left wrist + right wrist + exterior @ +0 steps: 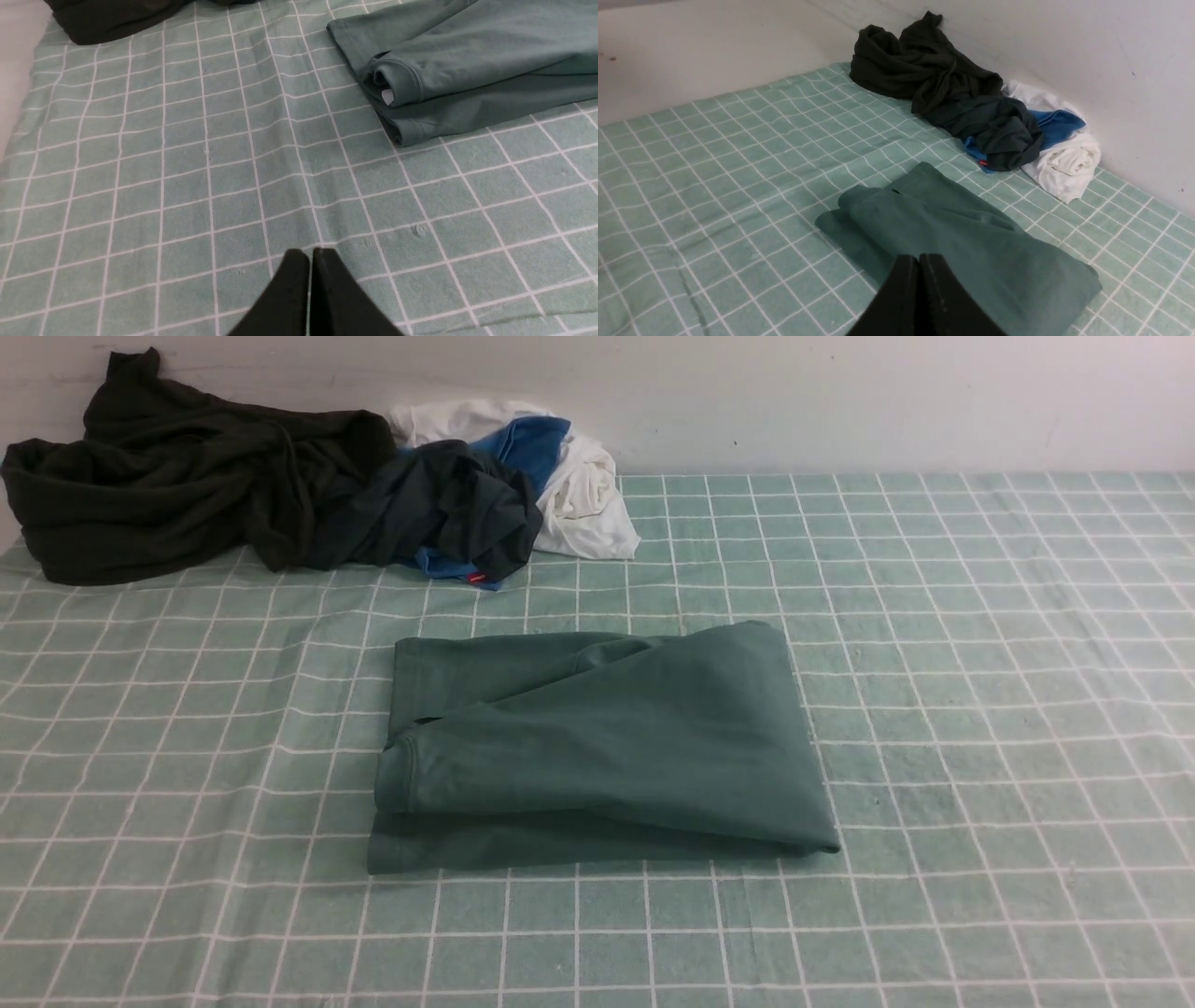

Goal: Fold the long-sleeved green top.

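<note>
The green long-sleeved top [597, 747] lies folded into a compact rectangle in the middle of the table, its layers stacked and its logo hidden. It also shows in the left wrist view [467, 60] and in the right wrist view [971, 242]. My left gripper [310, 254] is shut and empty, above bare cloth well clear of the top. My right gripper [919, 259] is shut and empty, held high off to the side of the top. Neither arm shows in the front view.
A pale green tablecloth with a white grid [980, 663] covers the table. A very dark olive-black garment [177, 467] and a heap of dark, blue and white clothes [513, 495] lie at the back left against the wall.
</note>
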Robot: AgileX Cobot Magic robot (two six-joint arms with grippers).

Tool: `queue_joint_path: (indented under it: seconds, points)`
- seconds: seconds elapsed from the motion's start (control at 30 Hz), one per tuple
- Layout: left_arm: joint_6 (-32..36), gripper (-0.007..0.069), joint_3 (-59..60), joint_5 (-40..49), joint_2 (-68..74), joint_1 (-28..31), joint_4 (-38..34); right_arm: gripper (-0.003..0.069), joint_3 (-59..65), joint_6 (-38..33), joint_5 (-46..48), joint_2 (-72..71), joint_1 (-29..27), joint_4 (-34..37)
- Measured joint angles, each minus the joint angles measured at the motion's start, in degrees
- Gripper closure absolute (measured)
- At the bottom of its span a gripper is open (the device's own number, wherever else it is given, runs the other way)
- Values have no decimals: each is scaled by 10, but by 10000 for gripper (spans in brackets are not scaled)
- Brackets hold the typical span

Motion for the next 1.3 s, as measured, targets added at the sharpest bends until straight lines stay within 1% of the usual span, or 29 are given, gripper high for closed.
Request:
queue_joint_path:
  seconds: [0.07, 0.1, 0.13, 0.2, 0.23, 0.27, 0.3, 0.33, 0.37, 0.4, 0.5, 0.53, 0.57, 0.63, 0.67, 0.7, 0.8, 1.0, 1.3]
  points:
    - [0, 628, 0, 0, 0, 0, 0, 671, 44, 1, -58, -10, -3, 0]
    - [-3, 628, 0, 0, 0, 0, 0, 671, 49, 1, -65, -13, -3, -1]
    - [-3, 628, 0, 0, 0, 0, 0, 671, 72, 5, -103, -21, -8, -2]
    - [0, 628, 0, 0, 0, 0, 1, 671, 158, 28, -200, -58, -40, -4]
    - [-3, 628, 0, 0, 0, 0, 1, 673, 192, 42, -229, -75, -60, -4]
    - [-3, 628, 0, 0, 0, 0, 1, 673, 206, 45, -235, -79, -69, -4]
    - [0, 628, 0, 0, 0, 0, 1, 673, 257, 71, -266, -108, -110, -5]
    - [0, 628, 0, 0, 0, 0, 1, 673, 280, 85, -274, -123, -133, -6]
    - [0, 628, 0, 0, 0, 0, 1, 673, 286, 91, -277, -130, -139, -6]
    - [0, 628, 0, 0, 0, 0, 1, 673, 328, 115, -281, -158, -188, -8]
    - [0, 628, 0, 0, 0, 0, 1, 673, 403, 154, -277, -211, -290, -36]
    - [0, 628, 0, 0, 0, 0, 1, 673, 406, 156, -277, -218, -296, -42]
    - [-3, 628, 0, 0, 0, 0, 1, 673, 421, 161, -274, -227, -317, -51]
    - [0, 628, 0, 0, 0, 0, 1, 673, 458, 170, -268, -265, -374, -82]
    - [-3, 628, 0, 0, 0, 0, 1, 673, 463, 170, -268, -268, -377, -82]
    - [0, 628, 0, 0, 0, 0, 1, 673, 481, 171, -265, -291, -400, -89]
    - [-3, 628, 0, 0, 0, 0, 2, 673, 503, 172, -259, -306, -435, -92]
    - [-3, 628, 1, 1, -1, 0, 2, 673, 502, 174, -223, -308, -440, -94]
    - [-3, 628, 1, 1, -1, 0, 2, 673, 502, 174, -221, -308, -440, -94]
